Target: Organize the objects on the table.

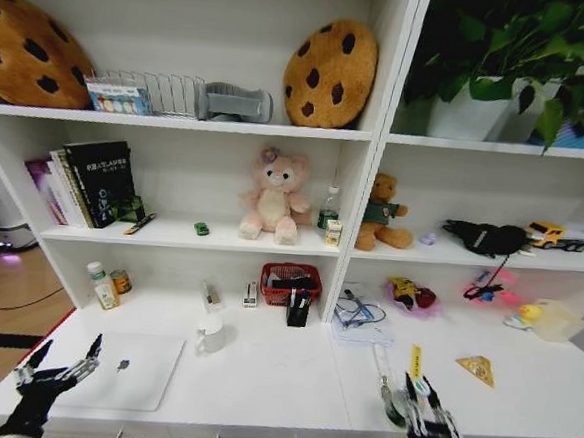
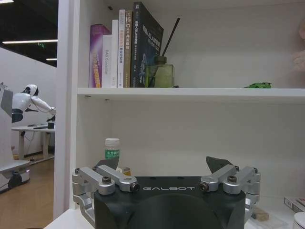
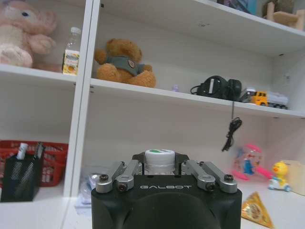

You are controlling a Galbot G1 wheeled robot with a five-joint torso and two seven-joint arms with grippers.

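Two grippers sit low at the long white desk's (image 1: 291, 379) front edge: left gripper (image 1: 58, 368) spread wide beside the silver laptop (image 1: 136, 369), right gripper (image 1: 421, 407) clamped around a white-capped clear bottle (image 3: 159, 161).

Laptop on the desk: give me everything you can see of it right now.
The laptop is a slim silver one, lid closed, lying flat near the front left edge of the white desk. Its top looks like smooth matte metal with a small dark logo near the middle. The corners are rounded. Nothing rests on it. The left gripper hovers open at its left edge; whether it touches the lid is unclear. A white mug stands just off its far right corner.
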